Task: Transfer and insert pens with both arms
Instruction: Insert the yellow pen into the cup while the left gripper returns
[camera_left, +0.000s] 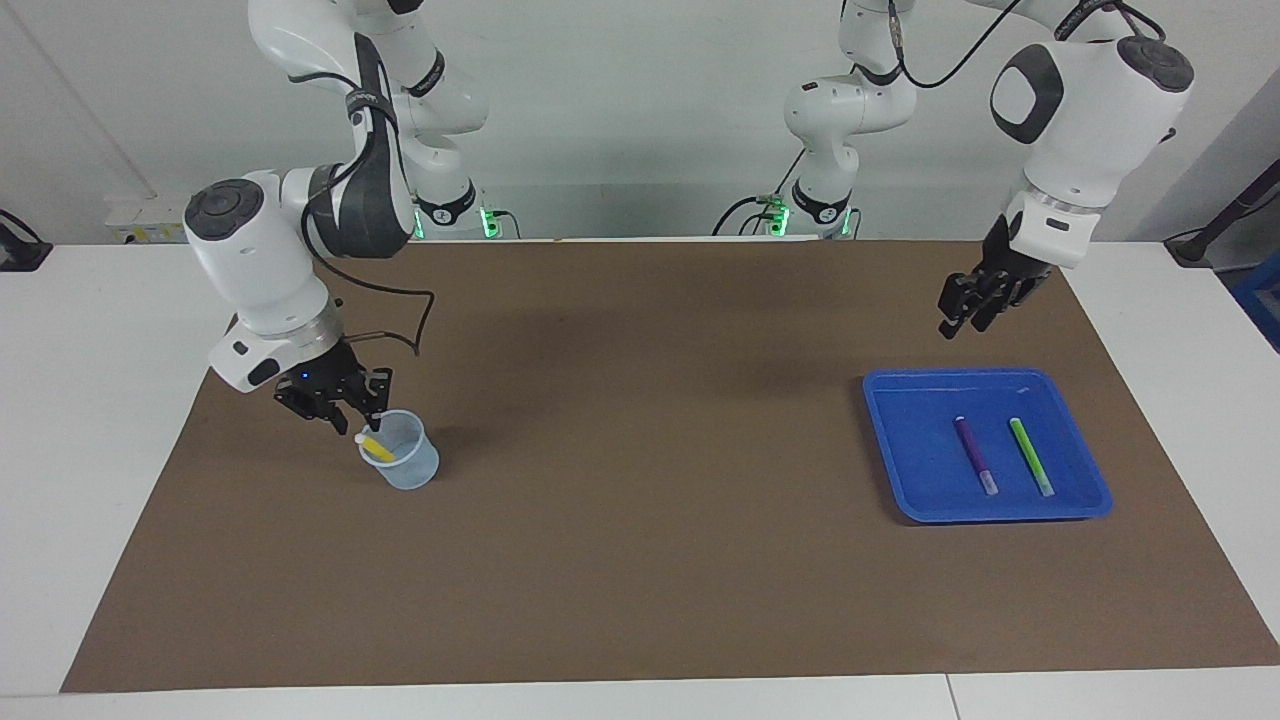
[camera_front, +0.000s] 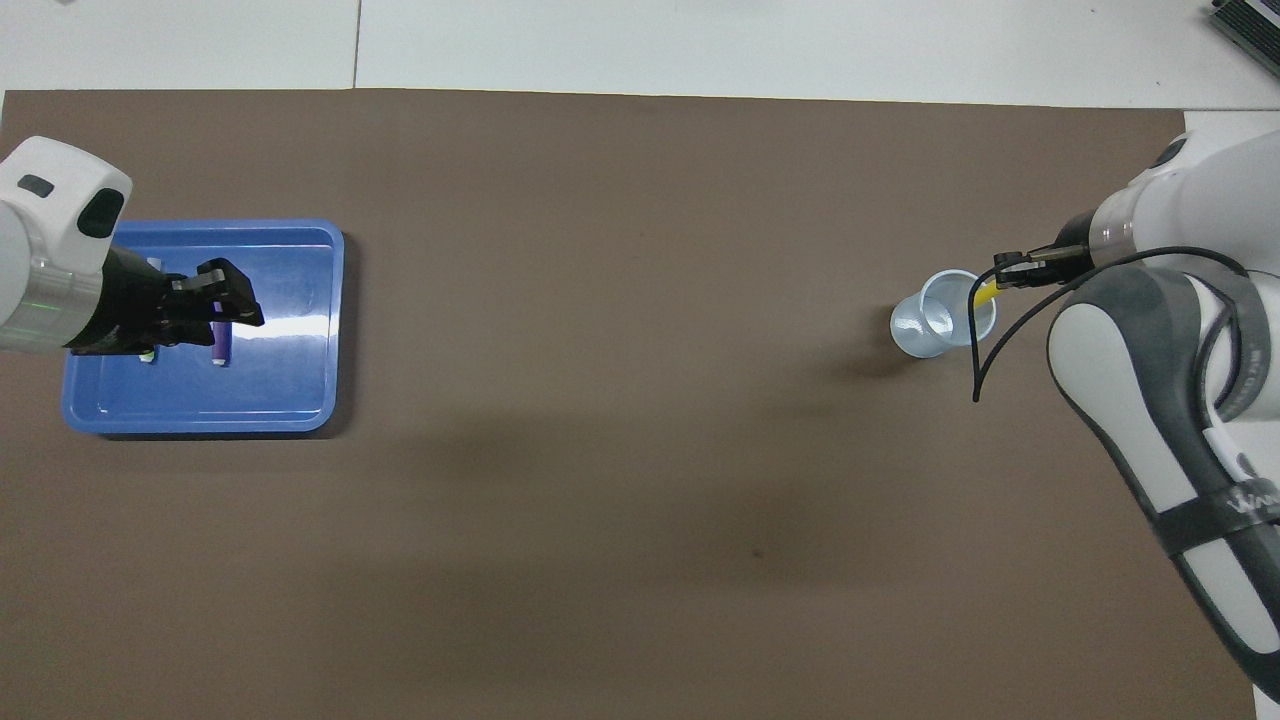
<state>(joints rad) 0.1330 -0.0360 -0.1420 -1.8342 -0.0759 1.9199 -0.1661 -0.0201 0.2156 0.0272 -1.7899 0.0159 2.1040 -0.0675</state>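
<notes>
yellow pen (camera_left: 374, 449) sits tilted in the cup (camera_left: 402, 464); my right gripper (camera_left: 362, 425) at the rim, opening. next: purple pen (camera_left: 974, 455) and green pen (camera_left: 1030, 456) wait in the tray (camera_left: 900, 440), left gripper (camera_left: 958, 318) raised near it, empty, must descend.

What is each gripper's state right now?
Left gripper: open, empty, up by the blue tray.
Right gripper: opening; at the yellow pen in the cup.
</notes>
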